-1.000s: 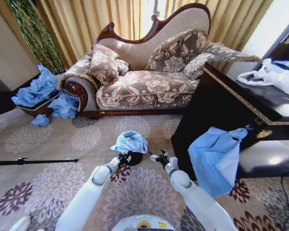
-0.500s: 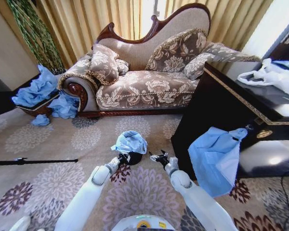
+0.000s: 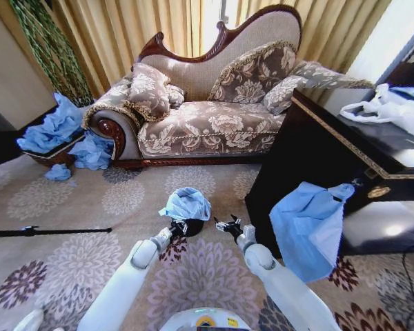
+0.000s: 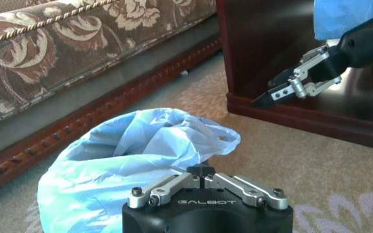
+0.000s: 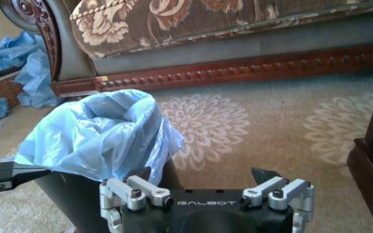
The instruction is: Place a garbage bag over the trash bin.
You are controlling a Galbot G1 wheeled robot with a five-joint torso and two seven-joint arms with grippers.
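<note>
The trash bin (image 3: pixel 191 227) stands on the patterned carpet (image 3: pixel 90 207) in front of the sofa (image 3: pixel 207 110), and everything else can be placed from it. The garbage bag (image 3: pixel 185 203) sits bunched on top of the trash bin, draped over its rim and hanging partway down the black side, as the right wrist view shows (image 5: pixel 102 133) above the dark wall of the bin (image 5: pixel 76 194). The left gripper (image 3: pixel 174 228) is at the near left side of the bin, right against the lower edge of the bag; in the left wrist view its fingers (image 4: pixel 199 171) are drawn together with the bag's plastic (image 4: pixel 134 160) directly beyond the tips, though whether a fold is actually pinched cannot be made out. The right gripper (image 3: pixel 225 225) hovers just beside the bin on its right, apart from the bag, with its fingers spread and nothing between them; the left wrist view catches it (image 4: pixel 283 90) in front of the dark wooden cabinet (image 3: pixel 310 158). To the right of the bin a larger blue bag (image 3: pixel 307 224) hangs from the cabinet front, and white plastic bags (image 3: pixel 390 110) lie on the cabinet top. Well to the left of the bin, more blue bags (image 3: pixel 55 127) are heaped beside the sofa's arm.
</note>
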